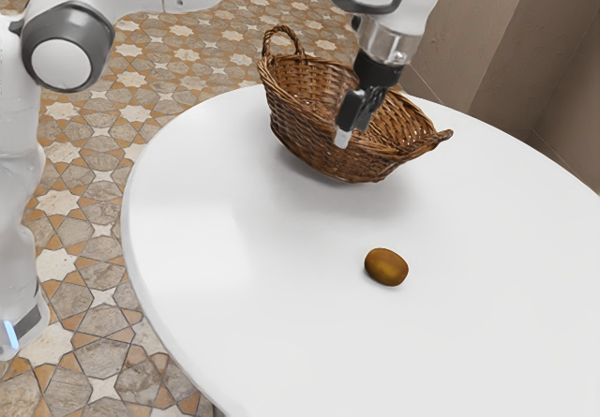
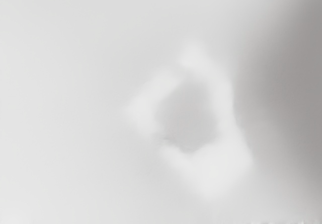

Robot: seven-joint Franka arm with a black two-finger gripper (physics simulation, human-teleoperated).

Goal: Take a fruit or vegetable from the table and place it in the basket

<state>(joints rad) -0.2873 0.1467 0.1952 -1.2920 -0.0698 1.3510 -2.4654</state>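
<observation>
1. Status: pick not done, place not done. Kiwi (image 1: 386, 267) is lying on the white round table (image 1: 225, 295), outside the wicker basket (image 1: 314, 141).
2. Kiwi location: near side of the basket, well apart from it, and a bit toward the exterior view's right of the gripper (image 1: 344, 138). Nothing touching it except the table.
3. Basket: upright on the far part of the table, one looped handle (image 1: 280, 40) at its far left in the exterior view, the other handle (image 1: 443, 137) at its right. Opening faces up, so it looks usable as is.
4. Gripper: tip points down, at the basket's near side in the exterior view. Can't tell if it's over the rim or just in front of the wall. It's well apart from the kiwi.
5. Claw state: can't tell whether it's apart or together; angle hides it. Kiwi isn't in it.
6. Wrist view: pale surface, probably table top, with a brighter uneven patch (image 2: 211, 168) and grey shading (image 2: 297, 93) beside it. My read on the shading: shadow close to the basket.
7. Left to do, my call: travel from basket to kiwi, line up over it, lower, grip, lift, carry back, release inside.
8. Risks: basket wall is close, so clear it before swinging across. Kiwi is rounded and could roll if nudged off-centre.
</observation>
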